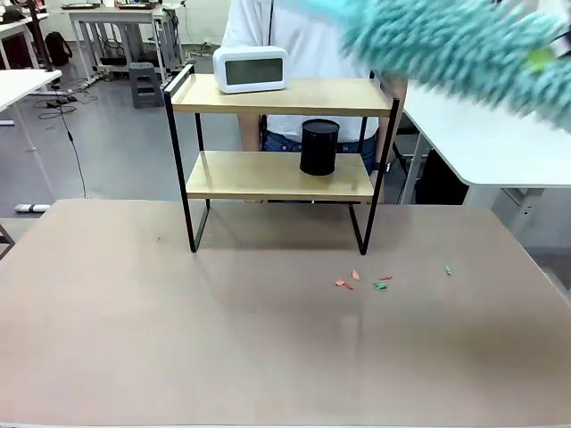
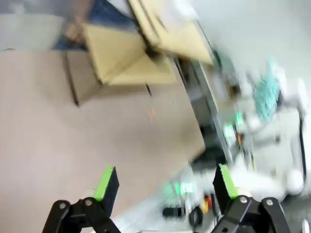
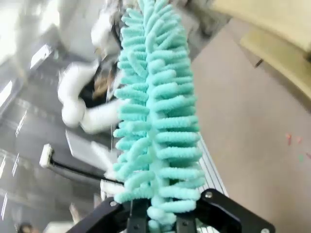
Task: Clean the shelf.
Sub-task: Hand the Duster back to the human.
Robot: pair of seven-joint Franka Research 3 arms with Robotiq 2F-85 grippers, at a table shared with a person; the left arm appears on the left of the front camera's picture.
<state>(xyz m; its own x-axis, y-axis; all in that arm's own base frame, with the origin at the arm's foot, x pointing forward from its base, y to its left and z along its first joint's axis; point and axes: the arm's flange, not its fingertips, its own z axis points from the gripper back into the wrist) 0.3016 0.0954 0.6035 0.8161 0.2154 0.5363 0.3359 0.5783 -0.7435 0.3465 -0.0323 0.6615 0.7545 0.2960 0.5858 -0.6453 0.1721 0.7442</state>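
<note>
Shelf (image 1: 284, 96) stands at the far middle of the brown tabletop (image 1: 178, 321), two light wooden boards in a thin black frame, legs on the table. Top board carries a white digital clock (image 1: 251, 69) near its left end; display looks blank, no digits or brand readable. Lower board holds a black cylindrical cup (image 1: 319, 147), right of center, upright, no label visible. A person in a white top (image 1: 294, 36) stands right behind the shelf.

On the tabletop in front of the shelf's right legs, small scraps (image 1: 361, 281), orange-red and green, scattered loosely; one green bit sits a little farther right, apart from the rest.

Teal fluffy duster (image 1: 455, 49) hangs blurred at upper right in the front view, above and to the right of the shelf, not touching it. In the right wrist view the right gripper (image 3: 163, 218) is clamped on the base of the duster (image 3: 155, 111), whose chenille head points up away from the fingers; shelf boards (image 3: 272, 29) sit at upper right.

Left wrist view, heavily blurred: left gripper (image 2: 165, 187) with jaws spread wide, green pads (image 2: 104, 183) apart, nothing between them, above the tabletop near its edge; shelf (image 2: 131, 58) well ahead. No readable writing anywhere.
</note>
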